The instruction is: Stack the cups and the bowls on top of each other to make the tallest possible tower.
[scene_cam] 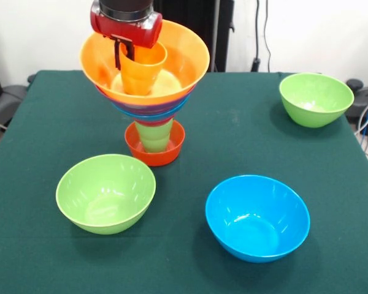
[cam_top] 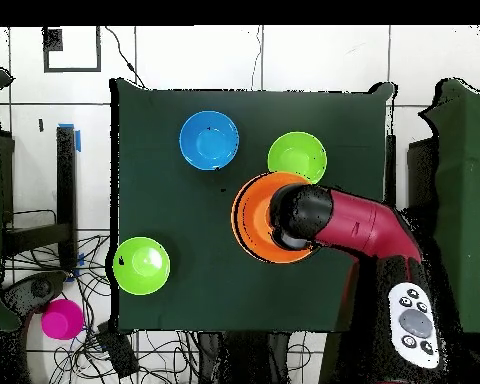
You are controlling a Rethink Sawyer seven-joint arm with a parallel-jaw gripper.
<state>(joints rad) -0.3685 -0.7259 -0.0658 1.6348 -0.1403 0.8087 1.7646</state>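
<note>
the tower [scene_cam: 148, 104] was seen at about eleven o'clock from the middle of the table [scene_cam: 233, 141] in the front view. it was built up from a small red-orange bowl [scene_cam: 154, 150] on the cloth, a light green cup [scene_cam: 153, 135] standing in that bowl, then blue and purple bowls nested above it, and a very large orange bowl [scene_cam: 184, 52] at the top, the column widening upward. an orange cup [scene_cam: 141, 70] was held upright inside the large orange bowl, its rim gripped by the tool [scene_cam: 124, 52], one dark finger [scene_cam: 118, 56] being seen outside the cup wall. whether the cup's base touched the bowl floor could not be told. a lime green bowl [scene_cam: 105, 193] lay at seven o'clock, a blue bowl [scene_cam: 257, 217] at five o'clock, and another lime green bowl [scene_cam: 316, 99] at two o'clock, all well apart. in the overhead view a pink bowl [cam_top: 61, 319] was seen off the table.
</note>
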